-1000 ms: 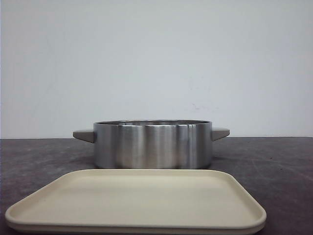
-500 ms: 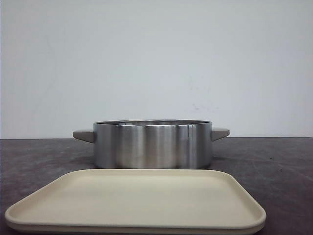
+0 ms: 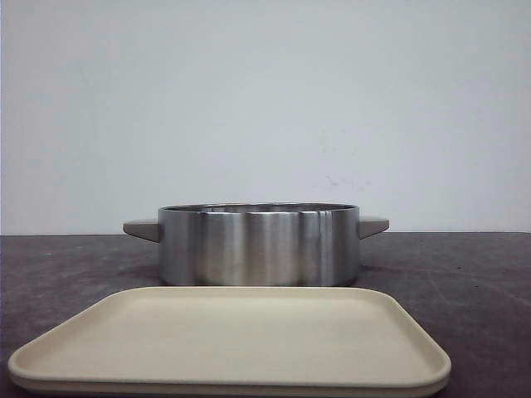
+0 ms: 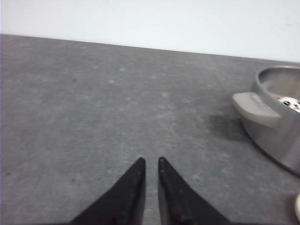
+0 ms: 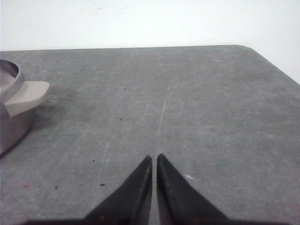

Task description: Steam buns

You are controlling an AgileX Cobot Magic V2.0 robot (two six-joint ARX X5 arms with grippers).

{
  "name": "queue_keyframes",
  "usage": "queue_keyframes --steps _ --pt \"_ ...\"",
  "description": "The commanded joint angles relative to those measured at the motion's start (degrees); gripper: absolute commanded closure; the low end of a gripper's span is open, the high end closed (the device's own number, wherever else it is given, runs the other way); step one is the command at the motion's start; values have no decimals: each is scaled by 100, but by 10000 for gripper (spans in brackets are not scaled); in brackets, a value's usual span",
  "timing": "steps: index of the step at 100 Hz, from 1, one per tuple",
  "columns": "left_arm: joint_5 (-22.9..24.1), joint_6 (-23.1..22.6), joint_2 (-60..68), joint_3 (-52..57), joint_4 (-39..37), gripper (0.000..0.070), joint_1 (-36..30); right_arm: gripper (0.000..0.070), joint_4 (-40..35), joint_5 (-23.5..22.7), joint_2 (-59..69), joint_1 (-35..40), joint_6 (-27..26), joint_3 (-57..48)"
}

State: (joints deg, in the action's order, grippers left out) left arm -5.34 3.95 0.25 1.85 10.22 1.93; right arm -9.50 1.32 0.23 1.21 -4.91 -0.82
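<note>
A: Both arms parked low over the desk (image 5: 197, 93), and the cream tray (image 3: 232, 340) in front of me is bare. How far along are we?

B: Judging by that tray, well along. In my left wrist view I catch a sliver of white with black marks inside the steel pot (image 3: 259, 245): one of the buns (image 4: 291, 103), I'd say. How many are in there I cannot tell; from the front the pot wall hides them all.

A: So what's left?

B: No bun shows outside the pot and no lid is in view anywhere, so loading looks done or close to it. If a cover is wanted, I can't see one.

A: And the jaws?

B: My left jaws (image 4: 151, 163) are pinched nearly together on nothing, tips a hair apart. My right jaws (image 5: 153, 159) likewise, closed down and empty.

A: Where's the pot on the clock?

B: From the tray, straight out at twelve, just beyond its far edge. Its grey handles (image 3: 141, 229) stick out at nine and three.

A: Which way does the bun face?

B: Too little shows. It's a dome, so no long axis to speak of, and those black specks may be its face turned upward, but that's a guess
</note>
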Motion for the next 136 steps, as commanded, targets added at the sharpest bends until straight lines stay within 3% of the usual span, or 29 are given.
queue_keyframes --steps 1,35,136 --pt "-7 -144 -9 -107 57 683 -7 687 66 20 -2 4 -24 17" --pt "-15 -310 -9 -107 37 683 50 687 66 20 -2 4 -24 17" --pt "-26 -240 -9 -105 -114 683 83 687 66 20 -2 4 -24 17"
